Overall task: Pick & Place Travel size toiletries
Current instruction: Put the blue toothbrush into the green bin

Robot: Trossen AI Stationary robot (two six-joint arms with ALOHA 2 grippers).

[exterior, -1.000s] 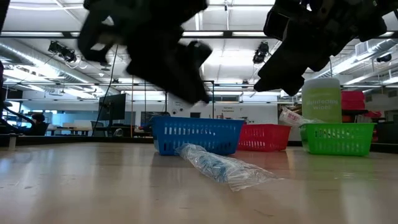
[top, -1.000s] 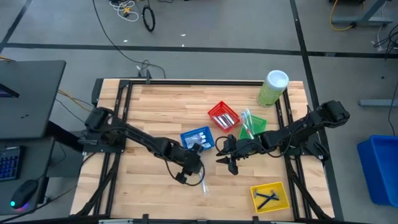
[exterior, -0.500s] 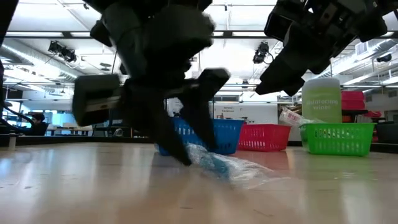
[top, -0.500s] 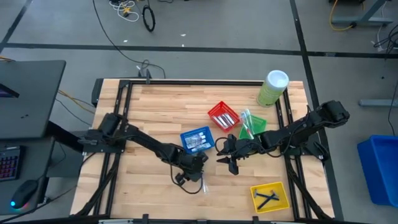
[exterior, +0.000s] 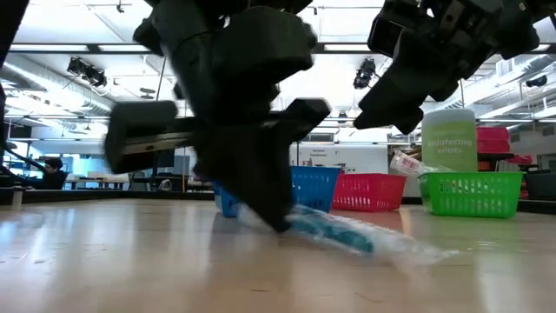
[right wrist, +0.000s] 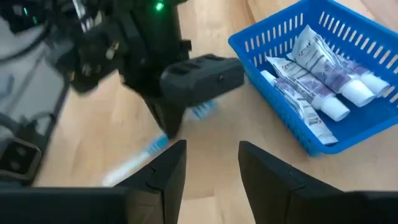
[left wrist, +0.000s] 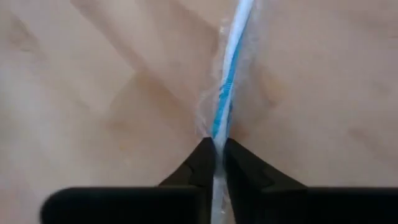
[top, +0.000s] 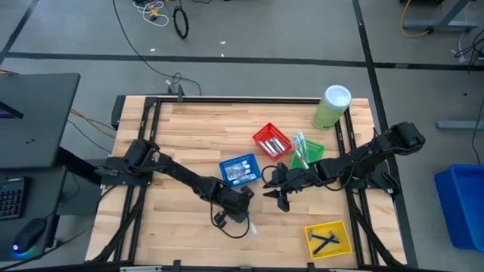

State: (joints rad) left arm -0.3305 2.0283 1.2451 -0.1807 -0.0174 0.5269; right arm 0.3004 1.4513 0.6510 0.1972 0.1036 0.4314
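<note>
A toothbrush with a pale blue handle in a clear wrapper (left wrist: 229, 81) lies on the wooden table near its front middle (exterior: 347, 235) (right wrist: 134, 162). My left gripper (top: 243, 205) (left wrist: 217, 144) stands down over it, shut on it. My right gripper (top: 278, 198) (right wrist: 211, 155) hangs open above the table a little to the right, with nothing between its fingers. White tubes lie in a blue basket (top: 240, 169). My left gripper pinches the wrapped toothbrush between its two fingertips (left wrist: 205, 155), partway along its handle (left wrist: 219, 127). The fingers come slanting down from above. The toothbrush runs on past them both ways, and its free end (exterior: 426, 254) rests on the table.
Behind the gripper stand the blue basket, a red basket (top: 271, 140) and a green basket (top: 306, 152) holding toothbrushes. A yellow basket (top: 328, 238) with dark razors sits at the front right. A pale-green cylinder with a white lid (top: 333, 106) stands at the far right.
My left gripper has come down onto the toothbrush, straddled it with open fingers and then shut on it. The toothbrush has shifted and turned a little on the table. My right gripper has kept still.
</note>
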